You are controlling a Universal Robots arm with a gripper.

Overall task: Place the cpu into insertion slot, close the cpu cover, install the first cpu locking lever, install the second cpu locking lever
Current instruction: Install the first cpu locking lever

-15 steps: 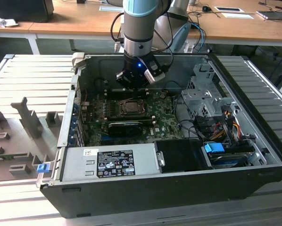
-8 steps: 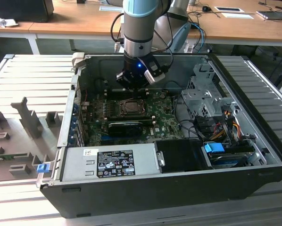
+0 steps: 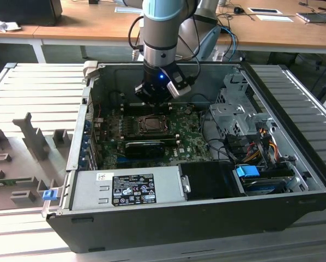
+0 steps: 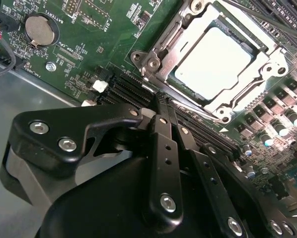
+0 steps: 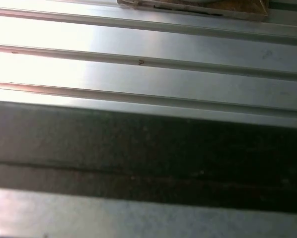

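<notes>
The cpu lies flat in the insertion slot on the green motherboard, its pale metal top showing through the window of the cpu cover, which lies down over it. A thin metal locking lever runs along the socket edge nearest my gripper. My gripper hangs inside the open case just behind the socket. Its black fingers are pressed together, shut, with the tips at that socket edge beside the lever. I cannot tell whether they touch it.
A grey power supply box fills the case front. A long black expansion card sits just in front of the socket. A drive cage and cables stand at the exterior view's right. The ribbed metal table surrounds the case.
</notes>
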